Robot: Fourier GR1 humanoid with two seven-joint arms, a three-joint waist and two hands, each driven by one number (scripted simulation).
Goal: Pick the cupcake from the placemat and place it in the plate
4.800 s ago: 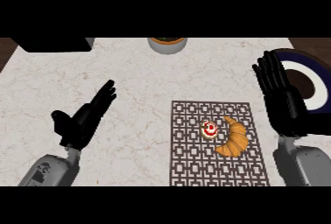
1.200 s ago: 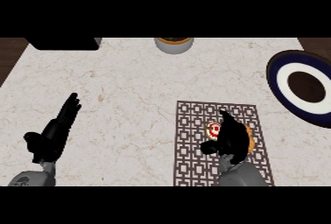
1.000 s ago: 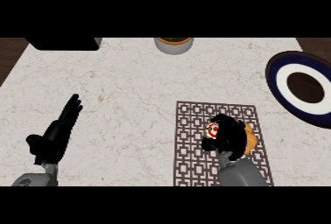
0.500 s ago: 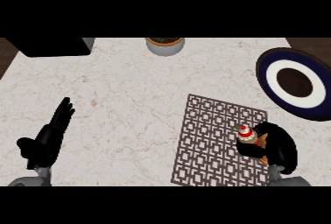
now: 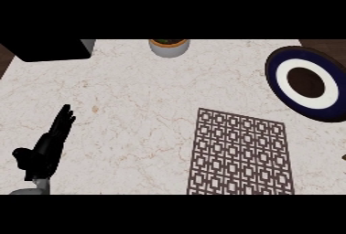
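Marble in white with faint brown veins makes up the counter (image 5: pixel 135 96) that we look down on. At the lower left we see the left hand (image 5: pixel 46 151), black, its fingers straight and lying side by side, pointing up the view and a little to the right, with the thumb set out to the left. It holds nothing and lies well apart from everything else.

Right of centre lies the placemat (image 5: pixel 240 153), a brown lattice of squares on a pale ground, slightly tilted and bare across all that shows; the view's lower edge cuts it off. Up and to the right of it, apart from it, sits the plate (image 5: pixel 324 98), with a dark blue rim, a white ring and a dark brown middle, and nothing on it.

We cannot tell where the cupcake is: it shows nowhere in this view, and neither does the right hand.

At the top edge stands a small grey pot (image 5: pixel 169 48), and a black slab (image 5: pixel 47 49) fills the top left corner. We can read no writing on any of these.
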